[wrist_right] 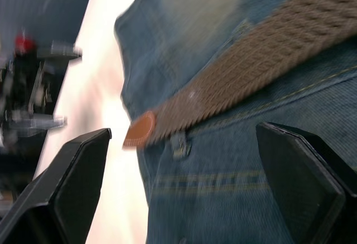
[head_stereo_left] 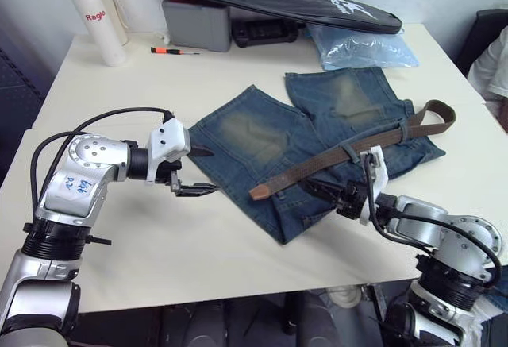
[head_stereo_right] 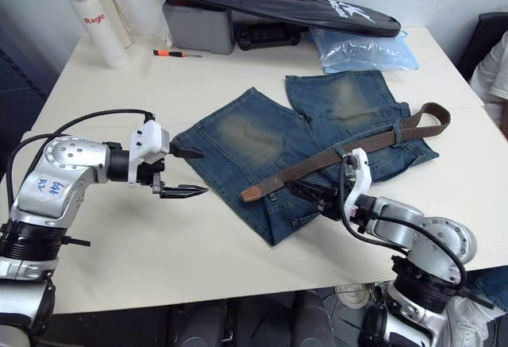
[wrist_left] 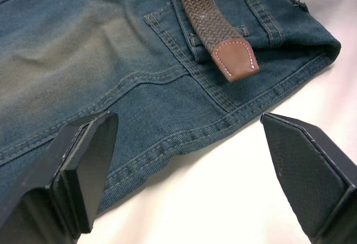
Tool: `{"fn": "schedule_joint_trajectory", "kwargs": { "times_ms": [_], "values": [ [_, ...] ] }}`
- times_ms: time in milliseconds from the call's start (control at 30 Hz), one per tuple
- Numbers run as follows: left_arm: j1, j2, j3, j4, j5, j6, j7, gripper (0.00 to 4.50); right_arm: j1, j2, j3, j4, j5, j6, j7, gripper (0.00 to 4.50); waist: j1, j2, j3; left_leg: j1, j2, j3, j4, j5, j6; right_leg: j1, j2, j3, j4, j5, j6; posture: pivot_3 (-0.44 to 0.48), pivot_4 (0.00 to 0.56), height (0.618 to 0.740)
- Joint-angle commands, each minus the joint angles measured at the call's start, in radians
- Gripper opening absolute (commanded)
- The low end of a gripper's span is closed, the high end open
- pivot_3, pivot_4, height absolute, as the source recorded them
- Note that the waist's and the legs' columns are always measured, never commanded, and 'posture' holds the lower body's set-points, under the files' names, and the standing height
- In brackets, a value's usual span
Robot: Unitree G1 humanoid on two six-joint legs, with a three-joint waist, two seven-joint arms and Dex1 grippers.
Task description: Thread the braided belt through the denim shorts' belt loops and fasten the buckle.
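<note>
The denim shorts [head_stereo_left: 262,136] lie flat mid-table, waistband toward me. The braided belt [head_stereo_left: 317,166] crosses the waistband under two belt loops [head_stereo_left: 349,153], and its far end curls off the shorts at the right [head_stereo_left: 441,113]. Its tan leather tip [wrist_left: 236,60] rests free on the denim. I cannot make out the buckle. My left gripper [head_stereo_left: 203,171] is open at the shorts' left edge, holding nothing. Over the waistband, just on my side of the belt, my right gripper [head_stereo_right: 308,194] is open and empty.
At the back stand a white bottle [head_stereo_left: 95,15], a grey box [head_stereo_left: 195,23] under a long black bag [head_stereo_left: 270,1], a small orange-and-black tool [head_stereo_left: 175,50] and a pale blue plastic bag [head_stereo_left: 361,47]. A person's sleeve [head_stereo_left: 498,61] shows at the right edge.
</note>
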Motion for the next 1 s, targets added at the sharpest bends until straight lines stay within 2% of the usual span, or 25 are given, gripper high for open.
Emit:
{"fn": "schedule_joint_trajectory", "kwargs": {
  "times_ms": [33, 233, 533, 767, 867, 1000],
  "values": [
    [0.004, 0.024, 0.043, -0.05, -0.007, 0.001, 0.01, 4.5, -0.047, 0.045, -0.058, 0.033, 0.036, 0.004, -0.091, 4.47, -0.005, 0.0, 0.0, 0.0, 0.0, 0.0, 0.0, 0.0, 0.0, 0.0, 0.0, 0.0, 0.0, 0.0, 0.0, 0.0, 0.15, 0.74],
    [0.034, 0.037, 0.066, -0.09, -0.016, 0.026, 0.029, 4.5, -0.122, 0.141, -0.126, 0.095, 0.022, 0.003, -0.193, 4.47, -0.012, 0.0, 0.0, 0.0, 0.0, 0.001, -0.003, 0.0, 0.0, -0.001, 0.0, 0.0, 0.0, 0.0, 0.0, 0.0, 0.15, 0.74],
    [0.069, 0.035, 0.075, -0.132, -0.018, 0.049, 0.065, 4.5, -0.101, 0.327, -0.077, 0.094, 0.056, -0.013, -0.277, 4.47, -0.033, 0.0, 0.0, 0.001, 0.0, 0.002, -0.005, 0.0, 0.0, -0.002, 0.0, 0.0, 0.0, 0.0, 0.0, 0.0, 0.15, 0.74],
    [0.075, 0.046, 0.075, -0.132, -0.009, 0.043, 0.066, 4.5, -0.079, 0.349, -0.057, 0.123, 0.057, -0.079, -0.303, 4.47, -0.035, 0.0, 0.0, 0.001, 0.0, 0.003, -0.006, 0.0, -0.001, -0.003, 0.0, 0.0, -0.001, 0.0, 0.0, 0.0, 0.15, 0.74],
    [0.077, 0.045, 0.073, -0.133, -0.009, 0.042, 0.066, 4.5, -0.072, 0.343, -0.074, 0.134, 0.09, -0.12, -0.325, 3.64, -0.035, 0.0, 0.0, 0.002, 0.0, 0.003, -0.006, 0.0, -0.001, -0.003, 0.0, 0.0, -0.001, 0.0, 0.0, 0.0, 0.15, 0.74],
    [0.074, 0.04, 0.065, -0.122, -0.003, 0.032, 0.066, 4.5, -0.083, 0.304, -0.105, 0.147, 0.157, -0.155, -0.371, 1.58, -0.035, 0.001, 0.0, 0.001, 0.0, 0.003, -0.006, 0.0, -0.001, -0.003, 0.0, 0.0, -0.001, 0.0, 0.0, 0.0, 0.15, 0.74]
  ]
}}
